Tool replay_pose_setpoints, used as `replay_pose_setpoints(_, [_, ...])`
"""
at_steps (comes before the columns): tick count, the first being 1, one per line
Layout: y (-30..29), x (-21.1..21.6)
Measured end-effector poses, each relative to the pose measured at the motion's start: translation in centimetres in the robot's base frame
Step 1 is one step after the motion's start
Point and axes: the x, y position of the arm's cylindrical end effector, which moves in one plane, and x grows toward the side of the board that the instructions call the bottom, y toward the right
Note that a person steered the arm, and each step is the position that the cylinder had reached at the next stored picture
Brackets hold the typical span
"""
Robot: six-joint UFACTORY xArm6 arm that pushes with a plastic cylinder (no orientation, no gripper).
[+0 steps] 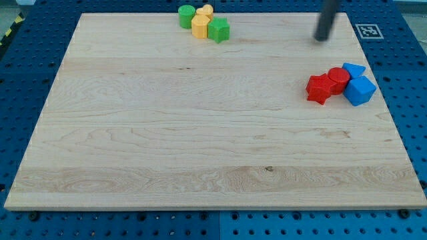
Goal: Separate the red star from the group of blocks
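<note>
The red star (318, 89) lies at the view's right on the wooden board (200, 133). It touches a red cylinder (338, 79) on its right. A blue cube (359, 91) and a blue wedge-shaped block (353, 70) sit just right of the cylinder, forming one group. My tip (322, 38) is at the view's top right, above the group and apart from it, roughly over the red star's column.
A second cluster sits at the view's top centre: a green cylinder (187, 16), a yellow hexagonal block (200, 27), a smaller yellow block (206, 11) and a green block (219, 30). A fiducial marker (367, 31) lies off the board's top right corner.
</note>
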Motion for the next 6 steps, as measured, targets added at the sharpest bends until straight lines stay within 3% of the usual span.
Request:
replay_pose_setpoints(1, [3.4, 4.2])
replay_pose_setpoints(2, [3.5, 4.2])
replay_pose_setpoints(3, [8.0, 6.3])
replay_pose_setpoints(4, [8.6, 8.8])
replay_pose_setpoints(6, [-6.2, 12.2])
